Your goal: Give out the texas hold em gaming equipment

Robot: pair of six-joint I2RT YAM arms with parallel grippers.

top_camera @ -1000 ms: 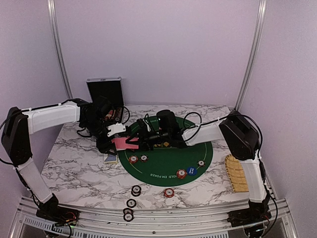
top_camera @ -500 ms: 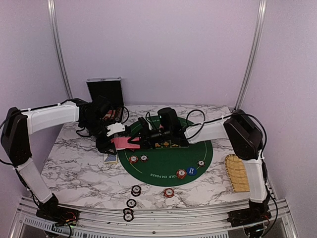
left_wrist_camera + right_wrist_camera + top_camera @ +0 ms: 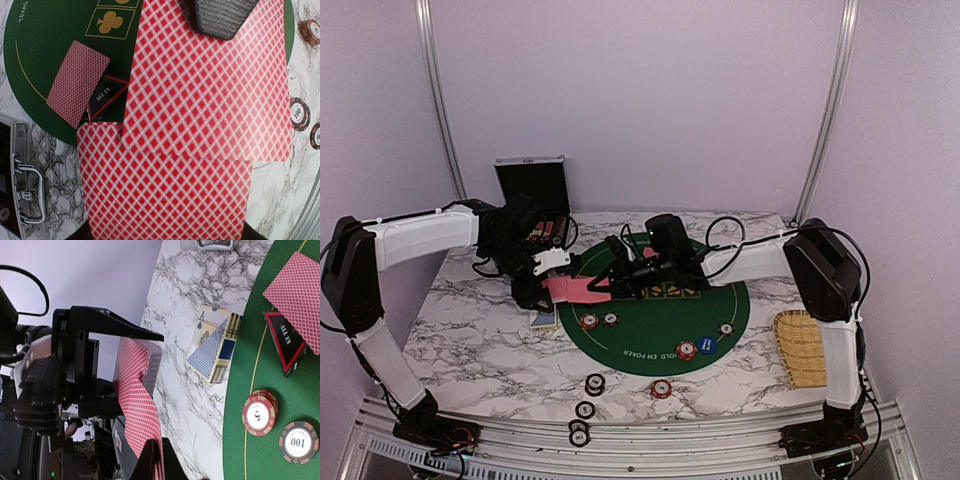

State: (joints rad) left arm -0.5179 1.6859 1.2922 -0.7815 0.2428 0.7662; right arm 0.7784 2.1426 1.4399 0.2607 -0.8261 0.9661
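My left gripper [image 3: 546, 284] is shut on the deck of pink-red-backed cards [image 3: 567, 290], held above the green mat's left edge; the deck fills the left wrist view [image 3: 165, 185] and hides the jaws. My right gripper [image 3: 603, 287] is shut on the top card [image 3: 210, 90], which is slid partway off the deck; the right wrist view shows the fingers [image 3: 150, 460] pinching it. One card [image 3: 77, 82] lies face down on the mat beside the triangular ALL IN marker [image 3: 107, 97]. Two chips [image 3: 589, 321] lie on the mat's left, and orange [image 3: 687, 350] and blue [image 3: 707, 344] discs near its front.
The green poker mat [image 3: 660, 320] covers the table's middle. The open black case [image 3: 532, 190] stands at the back left. A blue card box [image 3: 543, 320] lies under my left gripper. Several chips [image 3: 594, 383] lie at the front edge. A bamboo tray [image 3: 798, 348] sits right.
My right gripper has drawn back to the right, sliding the top card farther off the deck. The left gripper has kept the deck nearly still.
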